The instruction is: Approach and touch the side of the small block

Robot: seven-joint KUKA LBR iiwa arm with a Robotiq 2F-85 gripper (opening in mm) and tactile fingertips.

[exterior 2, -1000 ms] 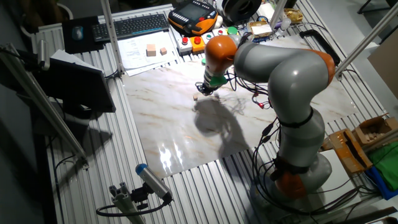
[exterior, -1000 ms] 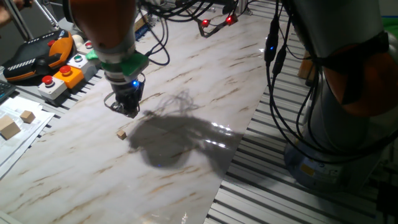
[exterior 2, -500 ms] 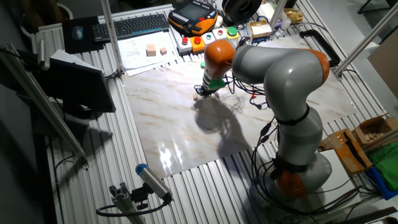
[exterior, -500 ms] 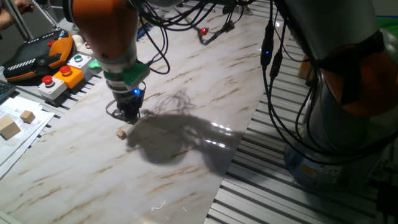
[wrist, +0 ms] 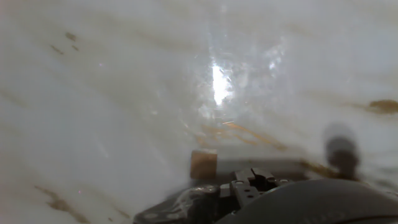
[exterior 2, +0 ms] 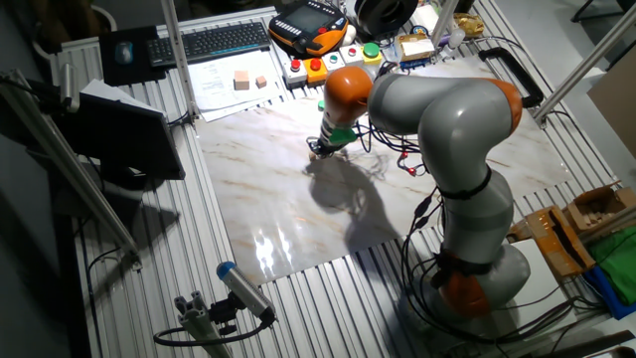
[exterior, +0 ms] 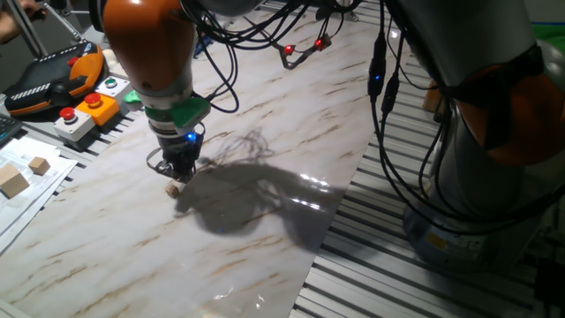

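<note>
One fixed view has the gripper [exterior: 177, 174] low over the marbled board [exterior: 265, 159], its dark tip right at the small block [exterior: 173, 187] — so close that contact cannot be told from a hair's gap. The block lies toward the board's left side, with the edge and the ribbed metal table [exterior: 397, 265] beyond it; open, veined surface stretches away to the right and toward the camera. Whether the jaws are parted or closed cannot be told from any view.

The other fixed view shows the same pairing, gripper [exterior 2: 323, 149] over block [exterior 2: 313, 154], in the board's upper middle, well apart from the two tan wooden blocks [exterior 2: 248, 80] on paper by the keyboard [exterior 2: 214, 42] and from the button box [exterior 2: 308, 68].

In the hand view the block [wrist: 203, 164] is a plain light-brown cube with squared faces, sitting just ahead of the dark gripper body [wrist: 249, 186] on glossy, pale stone-patterned surface — a bright glare patch further out.
</note>
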